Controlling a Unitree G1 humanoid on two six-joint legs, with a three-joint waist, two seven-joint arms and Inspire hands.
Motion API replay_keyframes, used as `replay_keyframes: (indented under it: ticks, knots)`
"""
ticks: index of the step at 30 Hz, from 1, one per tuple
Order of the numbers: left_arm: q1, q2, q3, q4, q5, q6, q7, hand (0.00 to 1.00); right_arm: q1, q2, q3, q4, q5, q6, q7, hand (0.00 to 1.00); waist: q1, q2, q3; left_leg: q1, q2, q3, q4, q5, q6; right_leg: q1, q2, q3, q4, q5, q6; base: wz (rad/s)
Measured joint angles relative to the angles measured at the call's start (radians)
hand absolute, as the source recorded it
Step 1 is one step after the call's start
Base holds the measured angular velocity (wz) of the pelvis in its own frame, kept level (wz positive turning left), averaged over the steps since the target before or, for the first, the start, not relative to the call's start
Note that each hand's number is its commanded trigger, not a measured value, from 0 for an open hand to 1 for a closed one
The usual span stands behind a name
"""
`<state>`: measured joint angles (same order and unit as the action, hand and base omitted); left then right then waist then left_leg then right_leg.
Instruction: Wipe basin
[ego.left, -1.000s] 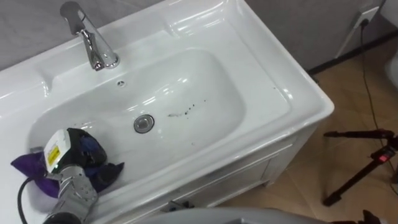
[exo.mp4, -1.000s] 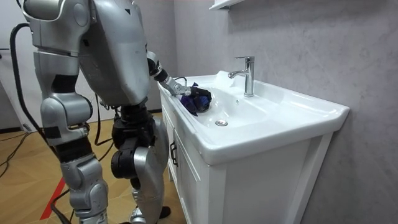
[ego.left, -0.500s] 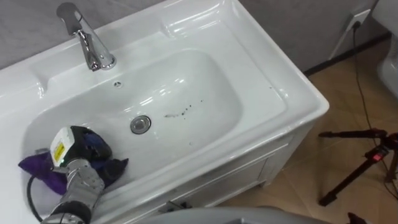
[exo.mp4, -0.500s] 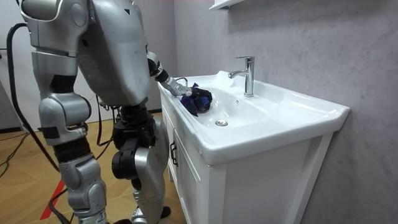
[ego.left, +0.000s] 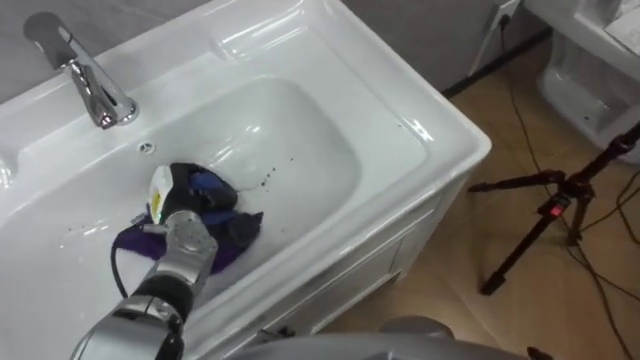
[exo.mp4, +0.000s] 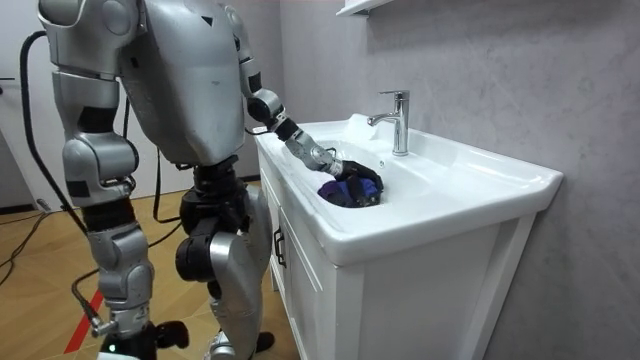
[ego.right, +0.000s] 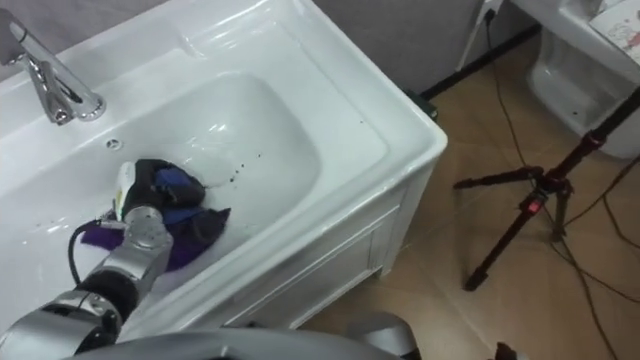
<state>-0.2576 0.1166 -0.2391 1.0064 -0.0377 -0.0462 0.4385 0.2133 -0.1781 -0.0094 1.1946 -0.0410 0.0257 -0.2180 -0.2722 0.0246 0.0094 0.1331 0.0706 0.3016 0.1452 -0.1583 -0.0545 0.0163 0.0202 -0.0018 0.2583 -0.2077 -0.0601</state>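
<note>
The robot stands upright close against the front of a white cabinet (exo.mp4: 300, 290), its left arm stretched forward over the rim. In the room view its right arm hangs down at its side, with the right hand (exo.mp4: 97, 318) low beside the leg; whether that hand is wide or closed cannot be told.

A white basin (ego.left: 320, 150) is set into the top of the cabinet, a broad rounded bowl with a flat ledge all round. On the wooden floor to the right of the cabinet stands a black tripod (ego.left: 545, 215), well apart from it. A chrome faucet (ego.left: 90, 85) rises from the back ledge, its spout reaching out over the bowl.

A purple and dark blue cloth (ego.left: 235, 235) lies bunched on the floor of the bowl, near its middle and towards the front wall. The left hand (ego.left: 180, 190) grips it, fingers closed on the folds and dragging the cloth across the bowl.

Just beyond the cloth, towards the right, a few dark specks (ego.left: 268, 177) mark the white bottom. A small overflow hole (ego.left: 147, 148) sits in the back wall below the faucet.
</note>
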Motion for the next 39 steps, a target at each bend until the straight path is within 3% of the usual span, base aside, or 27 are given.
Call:
replay_keyframes:
  ticks: [5,12,14,20,27,35,39]
  knots:
    - [-0.057,-0.02,-0.011,-0.05,-0.113,-0.005,-0.06,1.0,0.035,0.005,-0.012,0.007,-0.012,0.029,0.001,0.0,-0.059,-0.001,0.0005,0.015,-0.004,0.016,0.001,0.0,0.0,0.004,-0.002,0.019,0.002,0.004,0.004,-0.15]
    - [-0.06,-0.021,-0.051,-0.069,-0.219,-0.003,-0.098,1.0,0.064,0.01,-0.011,-0.005,-0.023,0.058,0.011,0.0,-0.071,0.004,0.003,0.016,-0.004,0.015,-0.001,-0.01,0.015,0.02,-0.002,0.013,-0.022,0.013,0.014,0.07]
    - [-0.061,-0.025,-0.077,-0.096,-0.237,0.003,-0.099,1.0,0.039,0.011,-0.001,-0.007,-0.03,0.059,0.011,0.0,-0.081,0.014,0.0081,0.011,-0.007,0.014,-0.001,-0.017,0.025,0.017,-0.005,0.01,-0.025,0.019,0.023,0.04]
    - [-0.061,-0.046,-0.159,-0.192,-0.301,0.026,-0.115,1.0,0.018,0.013,0.052,-0.042,-0.045,0.062,0.025,0.0,-0.088,0.046,0.0066,0.002,-0.02,0.01,-0.006,-0.026,0.042,0.021,-0.021,0.0,-0.039,0.031,0.045,0.08]
    - [-0.061,-0.047,-0.162,-0.207,-0.425,0.027,-0.152,1.0,0.017,0.019,0.084,-0.039,-0.043,0.085,0.031,0.0,-0.105,0.052,0.0072,-0.005,-0.033,0.01,-0.001,-0.037,0.06,0.02,-0.035,-0.007,-0.04,0.026,0.062,0.04]
    - [-0.062,-0.045,-0.18,-0.3,-0.484,0.063,-0.152,1.0,0.016,0.018,0.094,-0.002,-0.042,0.096,0.029,0.0,-0.128,0.057,0.0088,-0.018,-0.047,-0.005,0.008,-0.041,0.068,0.032,-0.054,-0.018,-0.04,0.028,0.075,0.09]
    - [-0.065,-0.031,-0.177,-0.357,-0.483,0.089,-0.153,1.0,0.018,0.016,0.094,-0.01,-0.042,0.098,0.023,0.0,-0.136,0.055,0.0097,-0.019,-0.05,-0.007,0.008,-0.043,0.073,0.033,-0.053,-0.004,-0.049,0.026,0.08,0.01]
